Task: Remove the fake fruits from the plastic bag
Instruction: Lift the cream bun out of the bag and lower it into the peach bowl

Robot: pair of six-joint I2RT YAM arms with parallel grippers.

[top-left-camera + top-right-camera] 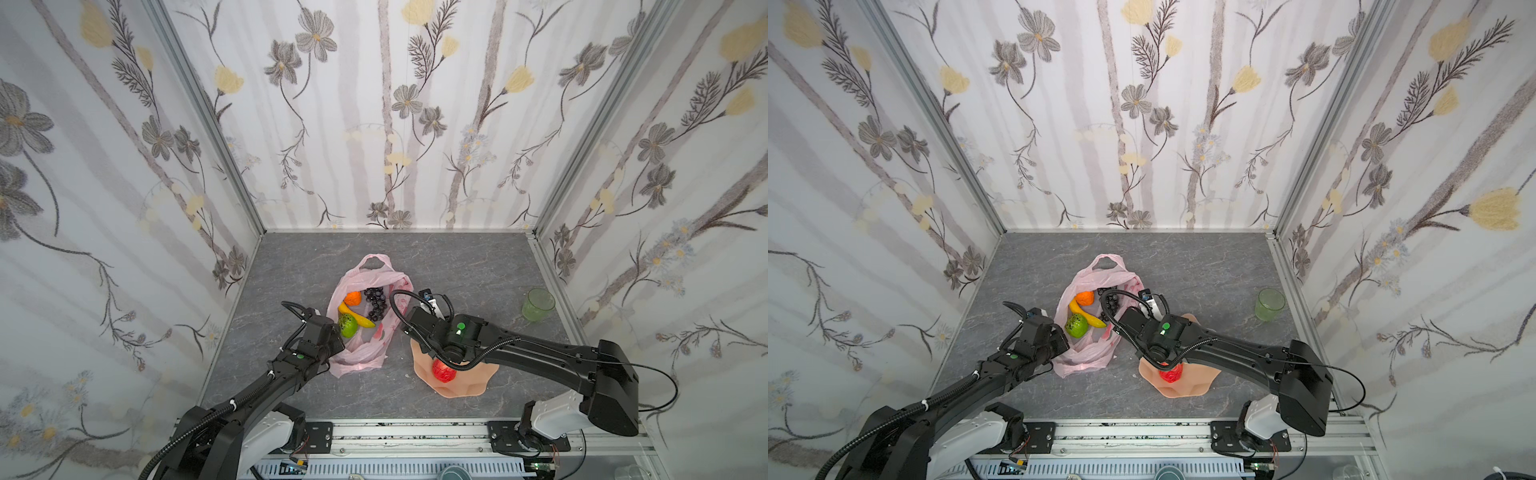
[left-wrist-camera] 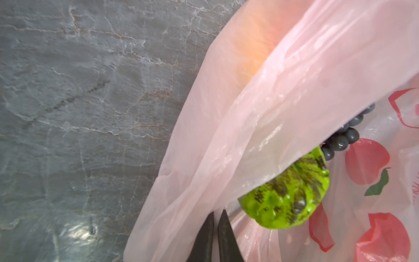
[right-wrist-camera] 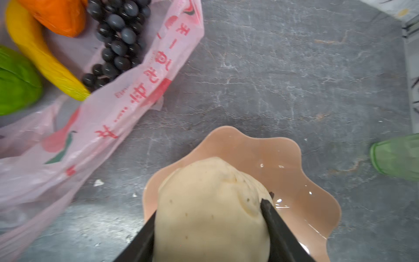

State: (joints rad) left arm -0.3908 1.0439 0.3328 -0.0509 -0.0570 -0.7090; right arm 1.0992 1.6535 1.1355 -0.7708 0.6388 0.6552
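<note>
Your L gripper (image 2: pixel 218 214) is pressed together, pinching the near-left rim of the plastic bag (image 1: pixel 358 360), mid-table. Inside the bag: orange (image 1: pixel 353 297), banana (image 1: pixel 354 316), grape bunch (image 1: pixel 376 305), green fruit (image 1: pixel 348 325). Your R gripper (image 3: pixel 208 208) clamps a pale beige fruit (image 3: pixel 204 186) over the peach plate (image 3: pixel 283 158), right of the bag. A red apple (image 1: pixel 444 371) sits on the plate.

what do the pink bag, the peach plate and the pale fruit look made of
The bag looks like thin plastic film: translucent, crinkled, with fruit colours showing through. The plate is probably hard plastic, glossy, with sharp glints inside its scalloped rim. The pale fruit could be foam or plastic: matt and speckled, but the look leaves it open.
</note>
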